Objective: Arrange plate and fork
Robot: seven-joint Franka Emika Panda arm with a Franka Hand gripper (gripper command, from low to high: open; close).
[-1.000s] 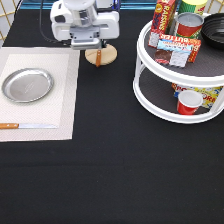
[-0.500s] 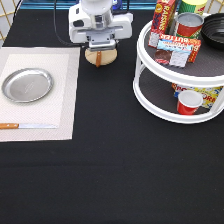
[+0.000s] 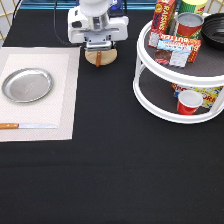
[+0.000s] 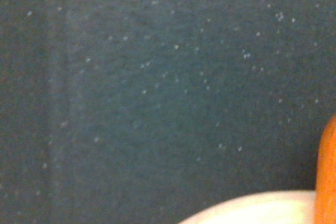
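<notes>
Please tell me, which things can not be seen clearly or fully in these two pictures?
- Gripper, exterior view: the hand's white body hides its fingers.
- Fork, exterior view: only the brown handle shows on the wooden disc; the hand covers its tines.
- Wrist view: only edges of the disc and handle; the frame cuts them.

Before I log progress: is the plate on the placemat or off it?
On: the plate lies flat on the placemat.

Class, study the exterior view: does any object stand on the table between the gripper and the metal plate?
Nothing visible does. The gripper hangs over the wooden disc; only bare tablecloth and placemat separate it from the plate.
</notes>
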